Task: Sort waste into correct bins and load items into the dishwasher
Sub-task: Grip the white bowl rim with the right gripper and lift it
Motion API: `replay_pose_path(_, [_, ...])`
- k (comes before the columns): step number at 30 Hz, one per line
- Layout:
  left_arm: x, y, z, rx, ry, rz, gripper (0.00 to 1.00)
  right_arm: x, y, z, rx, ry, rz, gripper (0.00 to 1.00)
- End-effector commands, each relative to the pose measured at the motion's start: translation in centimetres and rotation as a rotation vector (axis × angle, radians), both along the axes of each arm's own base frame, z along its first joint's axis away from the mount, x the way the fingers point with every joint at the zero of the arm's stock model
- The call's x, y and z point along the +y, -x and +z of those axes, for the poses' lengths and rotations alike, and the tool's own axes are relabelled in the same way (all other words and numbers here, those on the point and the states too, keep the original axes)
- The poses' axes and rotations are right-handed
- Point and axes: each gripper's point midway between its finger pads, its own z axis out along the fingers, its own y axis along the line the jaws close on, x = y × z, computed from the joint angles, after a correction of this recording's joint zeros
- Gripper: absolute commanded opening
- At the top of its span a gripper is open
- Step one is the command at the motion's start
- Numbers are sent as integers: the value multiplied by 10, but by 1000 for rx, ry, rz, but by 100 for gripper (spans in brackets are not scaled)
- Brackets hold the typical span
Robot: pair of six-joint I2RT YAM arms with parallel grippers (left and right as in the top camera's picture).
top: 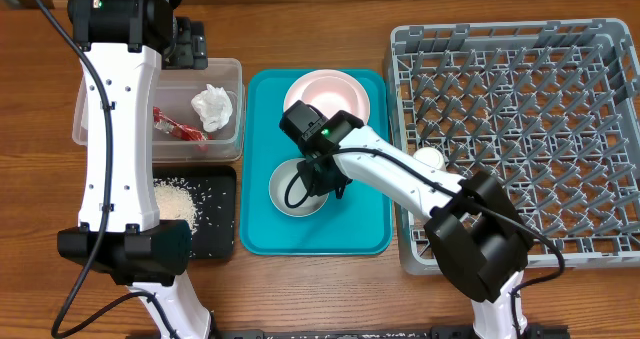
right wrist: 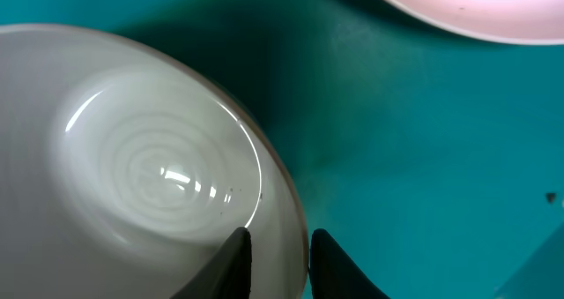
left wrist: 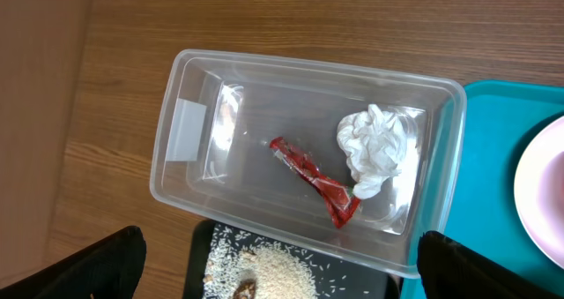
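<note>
A whitish bowl (top: 290, 191) (right wrist: 150, 167) sits on the teal tray (top: 365, 229). My right gripper (top: 322, 179) (right wrist: 280, 246) is partly open astride its right rim, one finger inside and one outside. The pale pink plate (top: 327, 94) (right wrist: 476, 3) lies at the tray's far end. The clear tub (top: 228, 74) (left wrist: 185, 131) holds a crumpled white napkin (left wrist: 379, 149) and a red wrapper (left wrist: 313, 180). White rice (left wrist: 273, 268) with a brown scrap lies in the black tray (top: 215, 229). High above both bins, my left gripper (left wrist: 282, 264) is open and holds nothing.
The grey dish rack (top: 520, 129) fills the right side of the table. A small round cream piece (top: 430, 159) sits at its left edge, half hidden by my right arm. My left arm (top: 120, 129) runs over the table's left side.
</note>
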Motion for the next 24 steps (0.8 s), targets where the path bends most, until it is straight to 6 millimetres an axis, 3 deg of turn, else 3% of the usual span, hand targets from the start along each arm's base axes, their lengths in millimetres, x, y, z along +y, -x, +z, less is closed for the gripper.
replay_pose_path(1, [1, 2, 13, -32, -6, -11, 100, -2, 0, -7, 7, 8, -2, 25])
replay_pose_path(12, [1, 2, 13, -33, -5, -11, 100, -1, -9, -6, -26, 6, -9, 19])
replay_pose_path(18, [1, 2, 13, -33, -5, -10, 100, -11, -16, -6, -22, 10, -37, 17])
replay_pose_path(24, [1, 2, 13, -33, -5, -10, 100, -11, -16, -6, -22, 9, -37, 4])
